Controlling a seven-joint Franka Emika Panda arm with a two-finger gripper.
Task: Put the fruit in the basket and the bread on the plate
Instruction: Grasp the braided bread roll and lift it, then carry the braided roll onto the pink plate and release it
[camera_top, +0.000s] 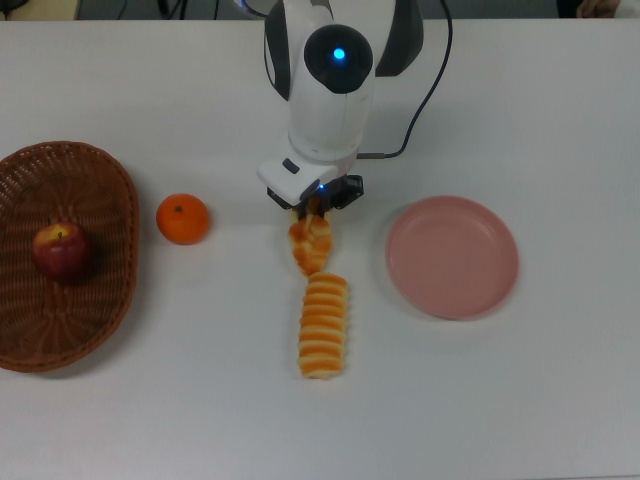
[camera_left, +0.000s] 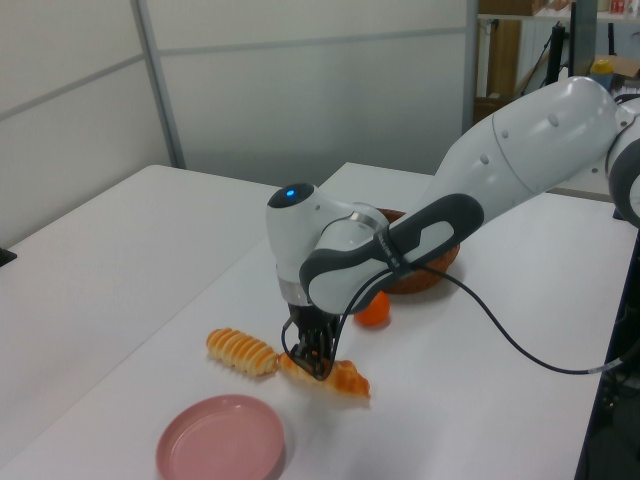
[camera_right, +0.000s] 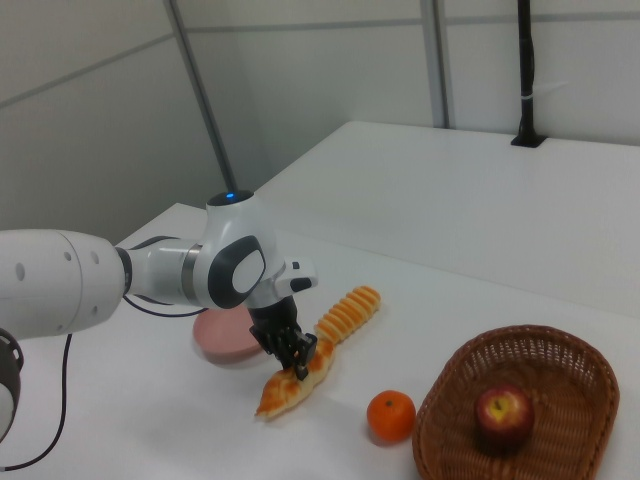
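My gripper (camera_top: 312, 207) is shut on the middle of the braided bread (camera_top: 311, 247), near the middle of the table; the left view shows the same grip (camera_left: 316, 364) with the bread (camera_left: 347, 381) slanting down from it. The ridged bread (camera_top: 323, 326) lies just below it in the top view. The pink plate (camera_top: 452, 257) sits bare to the top view's right. The orange mandarin (camera_top: 182, 219) rests on the table beside the wicker basket (camera_top: 105, 180), and the red apple (camera_top: 60, 250) lies inside the basket.
My white arm and its black cable (camera_top: 425, 90) run over the far side of the table in the top view. The table edge (camera_left: 590, 400) is near on the left view's right.
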